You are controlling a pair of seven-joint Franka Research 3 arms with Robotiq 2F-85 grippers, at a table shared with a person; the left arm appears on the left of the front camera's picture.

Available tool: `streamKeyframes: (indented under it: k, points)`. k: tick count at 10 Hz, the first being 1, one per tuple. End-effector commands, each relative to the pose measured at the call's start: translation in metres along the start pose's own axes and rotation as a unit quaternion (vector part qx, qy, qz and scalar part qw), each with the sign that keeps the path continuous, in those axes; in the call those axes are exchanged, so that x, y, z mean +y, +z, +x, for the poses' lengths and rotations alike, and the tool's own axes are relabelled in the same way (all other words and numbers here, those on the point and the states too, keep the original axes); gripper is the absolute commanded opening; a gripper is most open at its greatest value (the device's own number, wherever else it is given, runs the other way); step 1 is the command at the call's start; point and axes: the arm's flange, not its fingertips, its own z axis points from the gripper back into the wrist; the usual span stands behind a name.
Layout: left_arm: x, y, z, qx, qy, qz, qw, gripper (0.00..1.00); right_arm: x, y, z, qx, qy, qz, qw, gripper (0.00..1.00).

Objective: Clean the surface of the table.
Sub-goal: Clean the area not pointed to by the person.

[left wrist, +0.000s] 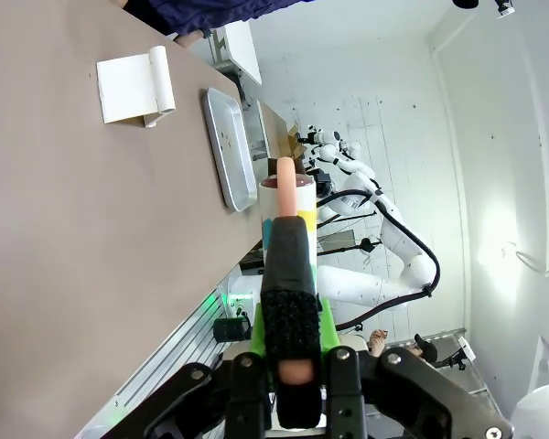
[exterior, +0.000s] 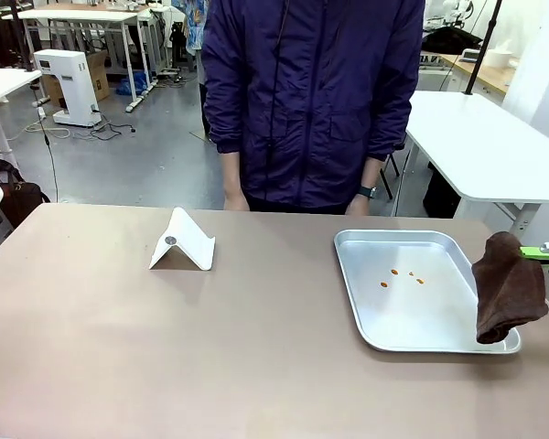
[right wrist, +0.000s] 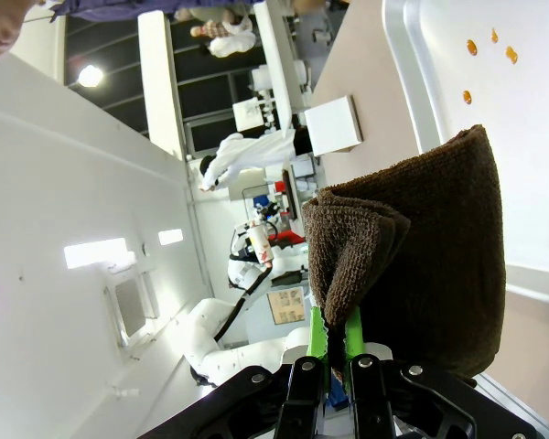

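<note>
Status: wiping has not started, as far as we can judge.

1. The table (exterior: 91, 347) spans the front view from the near edge to the person (exterior: 311, 91) standing at its far side. We see no stains or wet streaks on its taupe top.
2. The right gripper (right wrist: 334, 327) is pinched on a folded brown cloth (exterior: 508, 288). The cloth hangs at the near right corner of the metal tray (exterior: 412, 315). We cannot tell whether its lower edge touches anything.
3. The left gripper (left wrist: 288, 229) is clamped on a bottle (left wrist: 286, 187) with a peach tip, held off the table's side. We take it for a cleaner, though no label is legible.
4. A white folded stand (exterior: 181, 242) sits on the top, well apart from the tray. A few orange spots (exterior: 395, 272) lie inside the tray.

Remaining, in our estimate: bring the cloth down into the tray and wipe the orange spots.
</note>
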Motion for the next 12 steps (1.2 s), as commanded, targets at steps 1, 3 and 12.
streamKeyframes:
  k: [1, 3, 12]
  points:
    - [-0.004, -0.005, -0.001, -0.008, 0.0, -0.006, 1.0, 0.22, 0.003, -0.003, -0.006, -0.001, -0.004, 0.001, 1.0, 0.0]
    - [-0.004, -0.005, -0.001, -0.008, 0.0, -0.006, 1.0, 0.22, 0.003, -0.003, -0.006, -0.001, -0.004, 0.001, 1.0, 0.0]
    - [-0.004, -0.005, -0.001, -0.008, 0.0, -0.006, 1.0, 0.22, 0.044, -0.072, 0.102, 0.061, 0.034, -0.222, 0.973, 0.08]
